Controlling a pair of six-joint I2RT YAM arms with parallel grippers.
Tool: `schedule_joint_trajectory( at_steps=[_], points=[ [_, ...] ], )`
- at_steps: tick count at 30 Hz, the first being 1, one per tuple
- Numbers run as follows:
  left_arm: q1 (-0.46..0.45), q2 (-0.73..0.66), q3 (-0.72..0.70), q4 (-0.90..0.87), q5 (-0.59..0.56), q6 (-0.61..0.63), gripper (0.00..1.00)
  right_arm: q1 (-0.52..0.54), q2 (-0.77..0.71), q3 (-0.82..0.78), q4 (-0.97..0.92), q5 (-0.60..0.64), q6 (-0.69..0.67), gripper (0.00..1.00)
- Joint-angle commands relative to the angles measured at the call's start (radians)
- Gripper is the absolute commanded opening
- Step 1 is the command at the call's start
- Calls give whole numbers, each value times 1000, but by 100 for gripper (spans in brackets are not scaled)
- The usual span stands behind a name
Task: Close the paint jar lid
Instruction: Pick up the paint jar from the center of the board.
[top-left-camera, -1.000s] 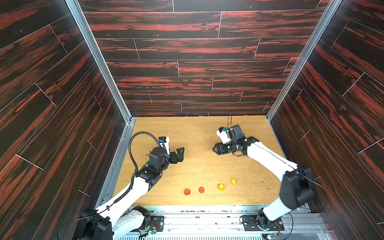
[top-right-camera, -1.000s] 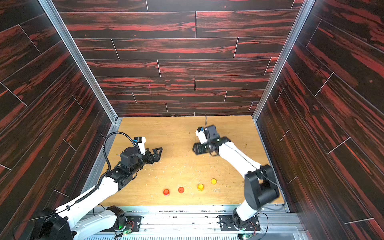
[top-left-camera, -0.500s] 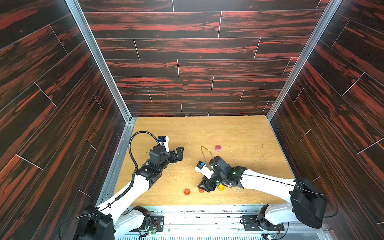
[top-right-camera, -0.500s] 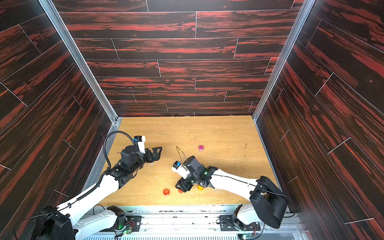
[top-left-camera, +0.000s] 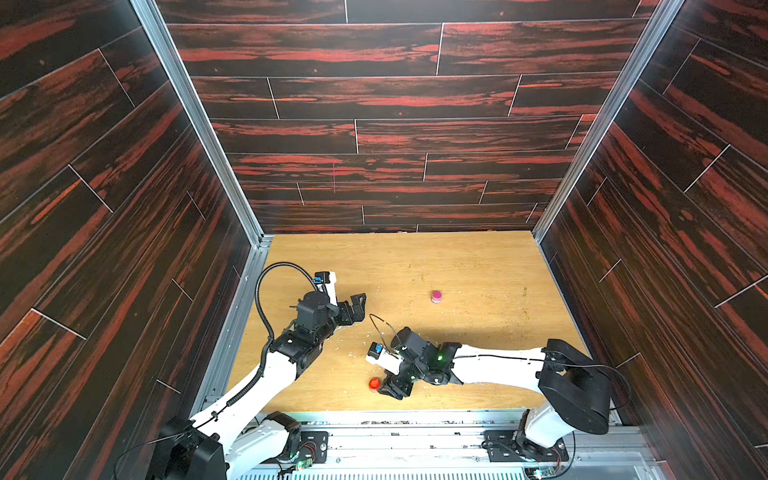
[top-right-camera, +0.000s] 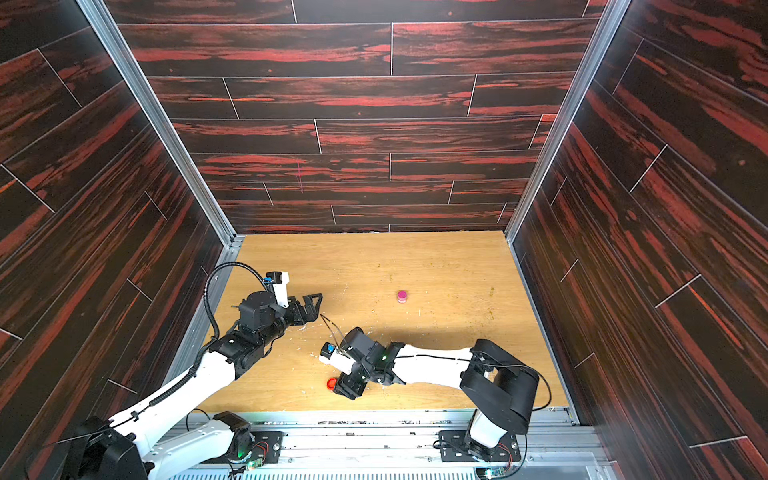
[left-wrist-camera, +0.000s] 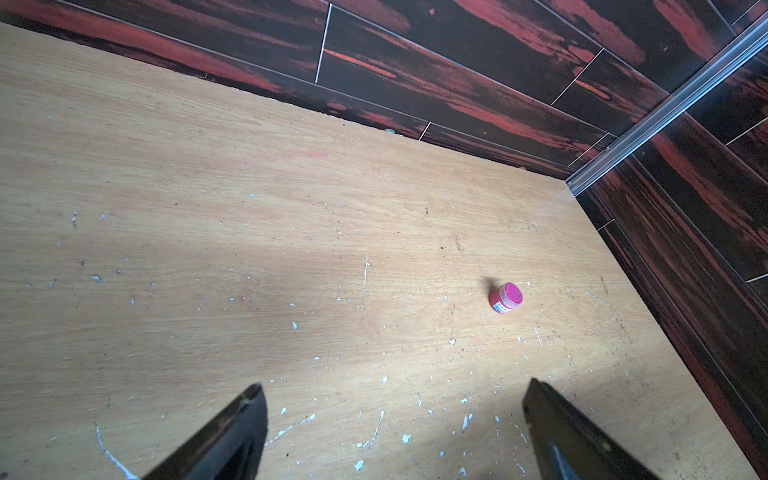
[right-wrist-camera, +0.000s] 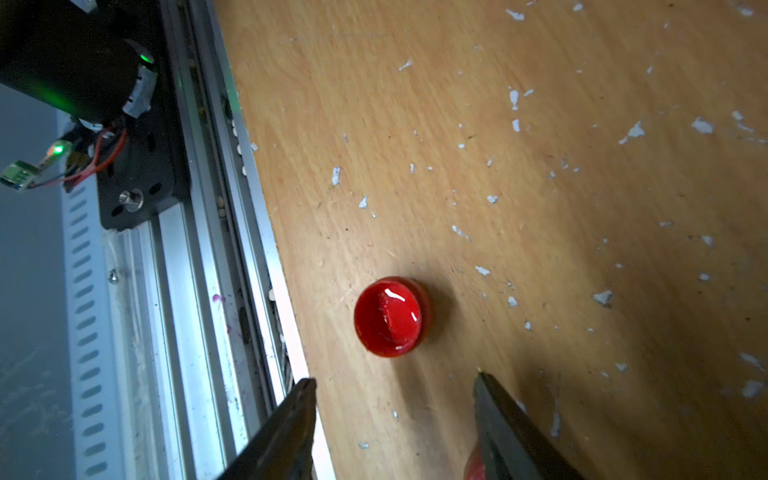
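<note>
The small red paint pot (right-wrist-camera: 390, 316) sat by the desk's (right-wrist-camera: 540, 166) front edge, just ahead of the right fingers (right-wrist-camera: 286, 432), spread and empty. It looked light, hard and glossy, likely slippery; its short side wall seemed the place to pinch. Whether its shiny top was lid or wet paint was unclear. The left fingers (left-wrist-camera: 237, 440) gaped empty toward a distant pink jar (left-wrist-camera: 505, 297).

A red thing (right-wrist-camera: 473, 466) is cut off at the edge behind the right gripper (right-wrist-camera: 394, 377). In a top view the pink jar (top-left-camera: 436, 296) is too small to show its lid.
</note>
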Motion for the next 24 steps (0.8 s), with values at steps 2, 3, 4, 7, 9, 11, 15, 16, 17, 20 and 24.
schedule_joint_trajectory(
  at_steps=[2,3,4,7,9,11,15,16,17,20,24],
  points=[
    [7,-30,-2,-24,-23,16,100,21,48,38,-4,28,-21,63],
    [7,-31,-2,-25,-22,17,100,23,55,43,-4,30,-17,63],
    [8,-32,-2,-26,-21,19,100,24,62,46,-5,32,-17,63],
    [9,-37,-2,-30,-25,18,100,34,81,66,-14,43,-21,63],
    [9,-40,-3,-32,-31,19,100,39,95,78,-21,46,-30,62],
    [10,-43,-5,-33,-31,17,100,42,104,84,-24,54,-30,62],
    [10,-49,-4,-37,-29,18,100,46,118,97,-24,63,-31,61],
    [10,-49,-4,-38,-30,19,100,47,126,102,-27,64,-35,61],
    [10,-51,-5,-41,-30,19,100,47,134,110,-33,67,-34,61],
    [12,-54,-5,-47,-33,21,100,47,151,120,-39,70,-35,60],
    [12,-59,-8,-51,-34,22,100,48,165,130,-40,80,-32,56]
  ],
)
